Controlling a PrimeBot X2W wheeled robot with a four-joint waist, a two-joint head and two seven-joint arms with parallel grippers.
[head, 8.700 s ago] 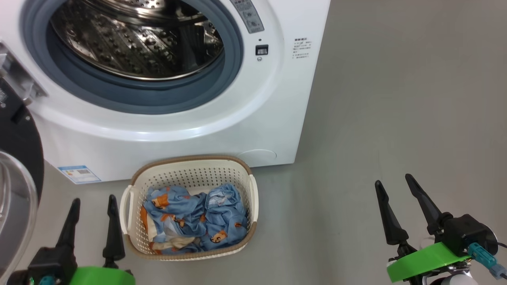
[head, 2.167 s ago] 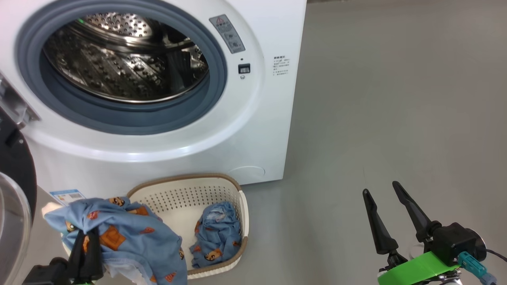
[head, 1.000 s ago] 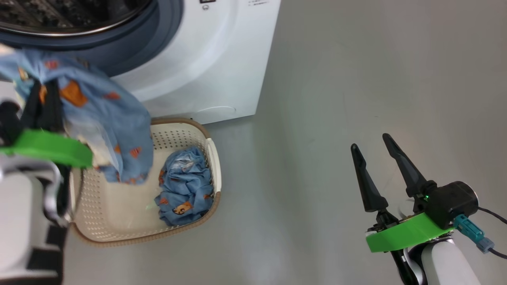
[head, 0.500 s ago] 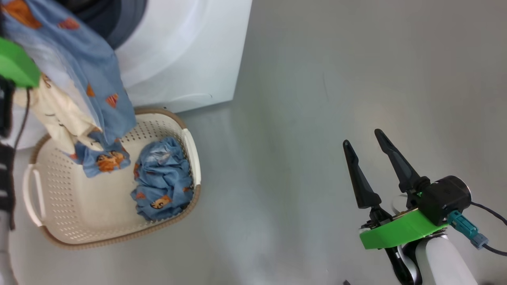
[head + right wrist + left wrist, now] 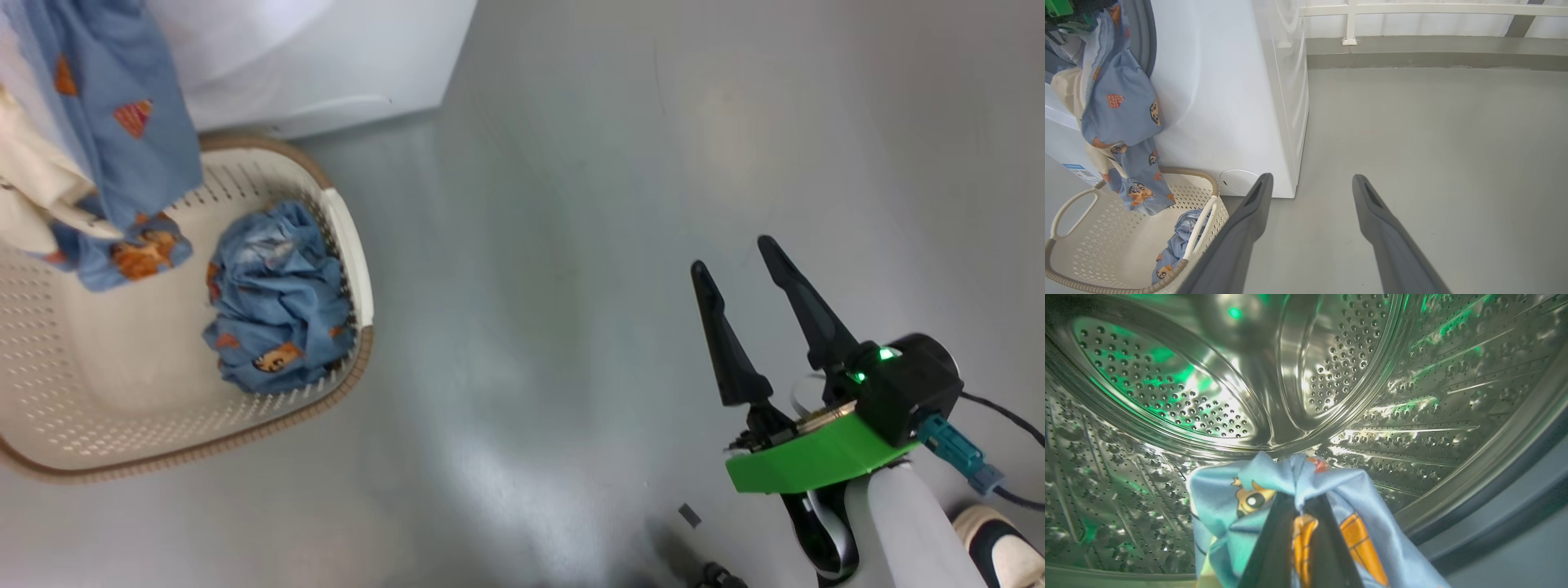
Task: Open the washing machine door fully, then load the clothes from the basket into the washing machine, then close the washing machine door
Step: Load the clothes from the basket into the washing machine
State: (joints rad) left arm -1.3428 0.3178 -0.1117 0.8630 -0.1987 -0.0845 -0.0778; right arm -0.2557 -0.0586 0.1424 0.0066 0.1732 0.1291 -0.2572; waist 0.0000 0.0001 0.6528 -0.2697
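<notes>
On the grey floor [image 5: 588, 204], back toward its far edge, stands the white washing machine [image 5: 1224, 102], its steel drum [image 5: 1372, 375] facing the left wrist view and the dark gasket [image 5: 1515, 490] curving along the lower right of the opening. Just before the machine's front lower corner sits the cream basket [image 5: 204, 453] with its brown rim. A light-blue garment [image 5: 1120, 102] printed with orange cartoon figures hangs from the drum's mouth down the machine's front, its lower end dangling over the basket's far side. The left claw [image 5: 1299, 510] is at the mouth of the drum, fingers nearly together and pinching the top of this garment, fabric bunched over their tips. A crumpled garment [image 5: 273, 310] lies inside the basket against the wall by the white handle [image 5: 353, 237]. The right claw [image 5: 732, 253] hovers over bare floor well apart from the basket, fingers spread wide, holding nothing.
</notes>
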